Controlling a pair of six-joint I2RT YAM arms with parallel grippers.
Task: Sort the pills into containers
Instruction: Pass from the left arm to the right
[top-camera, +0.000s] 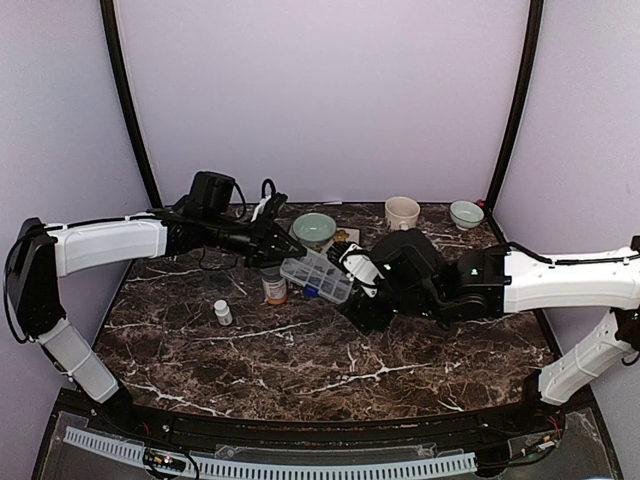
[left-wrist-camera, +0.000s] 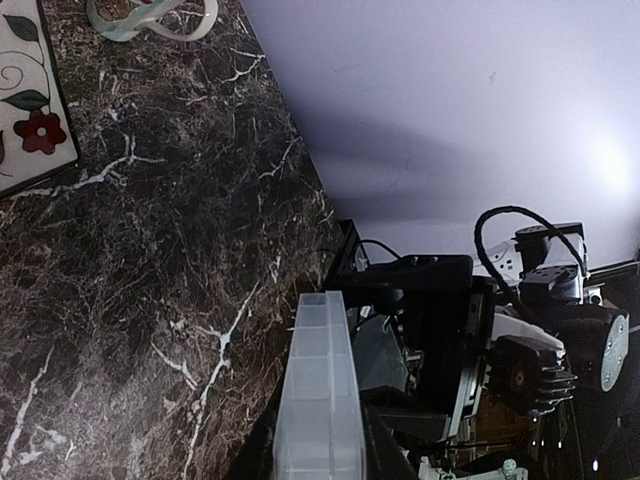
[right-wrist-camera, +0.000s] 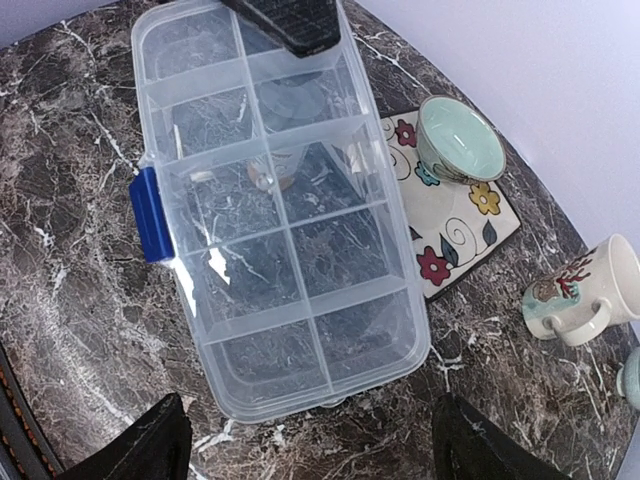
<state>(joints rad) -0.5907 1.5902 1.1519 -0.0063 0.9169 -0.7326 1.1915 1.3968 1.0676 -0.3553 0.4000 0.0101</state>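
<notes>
Pill box (right-wrist-camera: 270, 220): one, clear, held up above mid-table, ten compartments in two rows of five, one blue latch (right-wrist-camera: 146, 214) on a long side. Pills are too small to make out. Left gripper (top-camera: 272, 248) pinches the box's far end. Right gripper (right-wrist-camera: 315, 432) sits at the near end with its jaws spread wider than the box, not touching it. Two bottles: orange bottle (top-camera: 274, 288) just beside the box, tiny white bottle (top-camera: 222, 312) apart. Behind are two bowls (top-camera: 315, 228), one mug (top-camera: 402, 212) and one floral tile (right-wrist-camera: 450, 225).

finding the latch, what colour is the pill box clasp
Blue clasp, clearest in right wrist view.
</notes>
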